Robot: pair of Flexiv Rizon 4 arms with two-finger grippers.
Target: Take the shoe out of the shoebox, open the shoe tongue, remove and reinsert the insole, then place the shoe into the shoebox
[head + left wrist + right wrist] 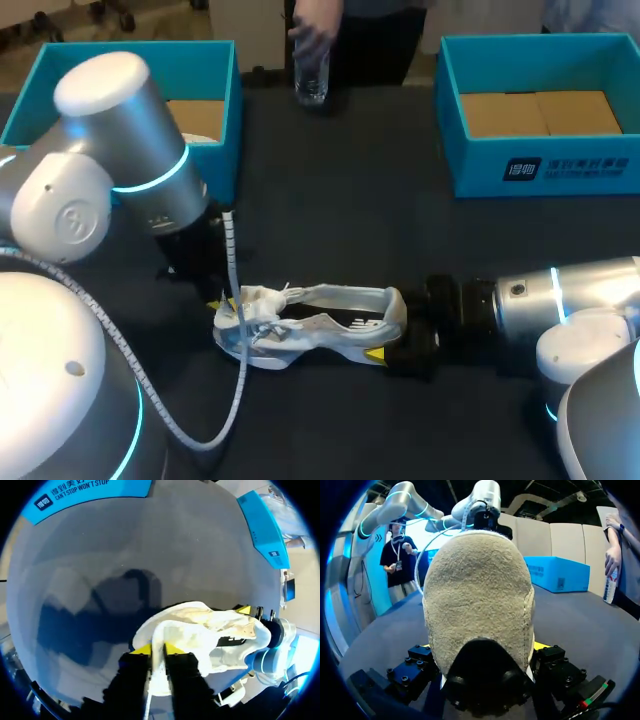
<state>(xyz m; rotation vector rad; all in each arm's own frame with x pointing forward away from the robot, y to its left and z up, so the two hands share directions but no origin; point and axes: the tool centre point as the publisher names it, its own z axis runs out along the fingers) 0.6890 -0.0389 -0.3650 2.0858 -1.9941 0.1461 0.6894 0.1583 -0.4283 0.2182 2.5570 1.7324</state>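
Note:
A white sneaker (320, 320) stands upright in the middle of the dark table. Its toe points toward my left arm and its heel toward my right. My left gripper (225, 300) is at the toe end. In the left wrist view its yellow tips (158, 649) stand close together, pinching a white strip of the tongue (159, 630) that arcs up from the shoe (220, 625). My right gripper (390, 345) holds the heel. In the right wrist view the beige heel (477, 595) fills the wide gap between its fingers (482, 647), which press on both sides.
An open blue shoebox (130, 90) stands at the far left and another blue box (540, 110) at the far right. A person's hand holds a clear bottle (312, 75) at the table's far edge. My left arm's cable (235, 390) loops down in front of the shoe.

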